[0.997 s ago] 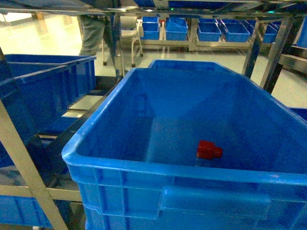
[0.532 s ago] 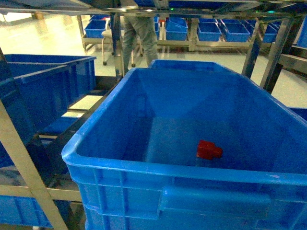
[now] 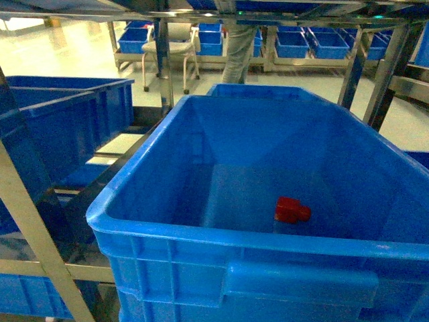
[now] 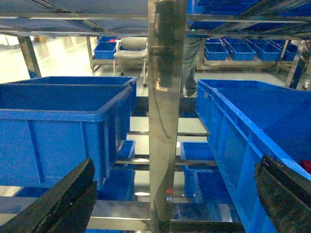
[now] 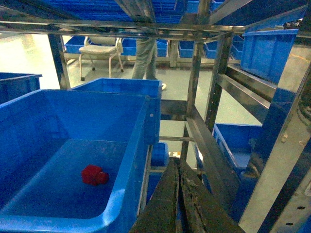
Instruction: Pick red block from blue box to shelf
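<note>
While the red block (image 3: 292, 210) sits alone on the floor of the blue box (image 3: 201, 107), right of the box's centre in our head view and clear of every wall, neither arm shows in that view at all. We look to the wrists for them. Our right gripper (image 5: 179, 194) has its fingers pressed together, nothing between them, and it hangs outside the box, just past its right-hand wall, beside a steel upright of the shelf (image 5: 194, 82). From there the red block (image 5: 94, 175) lies down and to the left, across the rim and below it. Our left gripper (image 4: 175, 194) is spread wide, one dark finger at each bottom corner of its view, and it faces another shelf upright (image 4: 166, 116); the blue box (image 4: 233, 126) stands off to its right, and only a sliver of red (image 4: 306, 166) peeps over at the far edge.

So we judge the right arm the nearer one: it has the block in plain sight and only one wall to clear, though it would need to open before reaching. The block looks short and stubby, with a rounded stud jutting toward the right in the head view, so its longer line seems to run roughly left to right there. A person (image 5: 146, 53) stands in the aisle behind, near a chair (image 5: 99, 51).
</note>
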`<state>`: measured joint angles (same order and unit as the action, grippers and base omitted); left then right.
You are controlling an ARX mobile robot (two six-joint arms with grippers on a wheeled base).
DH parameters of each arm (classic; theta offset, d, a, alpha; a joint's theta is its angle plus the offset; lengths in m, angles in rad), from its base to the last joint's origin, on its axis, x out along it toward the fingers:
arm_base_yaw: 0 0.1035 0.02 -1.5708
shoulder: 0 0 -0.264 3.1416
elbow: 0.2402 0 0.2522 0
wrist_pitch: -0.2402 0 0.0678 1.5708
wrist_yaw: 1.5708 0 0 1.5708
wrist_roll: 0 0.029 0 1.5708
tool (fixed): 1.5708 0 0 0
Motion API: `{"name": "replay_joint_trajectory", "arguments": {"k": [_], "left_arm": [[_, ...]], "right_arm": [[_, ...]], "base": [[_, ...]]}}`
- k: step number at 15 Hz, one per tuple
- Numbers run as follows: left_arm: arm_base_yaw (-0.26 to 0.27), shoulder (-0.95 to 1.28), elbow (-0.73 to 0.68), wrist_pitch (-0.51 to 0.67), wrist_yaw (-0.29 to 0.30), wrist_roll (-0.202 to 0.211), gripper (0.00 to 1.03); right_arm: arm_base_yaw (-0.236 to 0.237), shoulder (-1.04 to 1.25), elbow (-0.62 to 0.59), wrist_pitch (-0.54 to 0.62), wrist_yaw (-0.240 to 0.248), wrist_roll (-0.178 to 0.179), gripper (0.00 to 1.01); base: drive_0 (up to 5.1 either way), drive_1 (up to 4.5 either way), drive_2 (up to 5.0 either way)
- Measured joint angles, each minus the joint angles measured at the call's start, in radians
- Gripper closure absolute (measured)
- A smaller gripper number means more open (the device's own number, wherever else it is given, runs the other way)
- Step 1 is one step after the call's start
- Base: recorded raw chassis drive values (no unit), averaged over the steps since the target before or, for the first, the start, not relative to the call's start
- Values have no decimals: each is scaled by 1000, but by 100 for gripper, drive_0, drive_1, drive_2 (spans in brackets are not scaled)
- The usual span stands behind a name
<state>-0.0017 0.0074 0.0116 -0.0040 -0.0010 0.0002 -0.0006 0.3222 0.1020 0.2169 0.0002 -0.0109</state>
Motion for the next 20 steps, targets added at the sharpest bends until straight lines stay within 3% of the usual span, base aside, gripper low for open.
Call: {"name": "replay_joint_trajectory", "arguments": {"k": [9,10,11,14,17,19,20], "left_arm": [[0,0,0,0,0,0,5],[0,0,0,0,1,0,5],[0,0,0,0,0,0,5],[0,0,0,0,0,0,5],[0,0,0,0,0,0,5],[0,0,0,0,0,0,5],[0,0,0,0,0,0,5]], "right_arm": [[0,-144,-78,-47,0,3,100],[0,-225,-86,-168,0,3,100],[0,-314,-86,-216,0,3,100],[0,-317,-86,-217,2,3,98],[0,-317,-86,-221,2,3,60],[0,-317,-86,-221,2,3,10],[0,-317,-86,-221,2,3,4]], "base": [[0,0,0],[0,0,0],[0,0,0],[0,0,0],[0,0,0],[0,0,0],[0,0,0]]}}
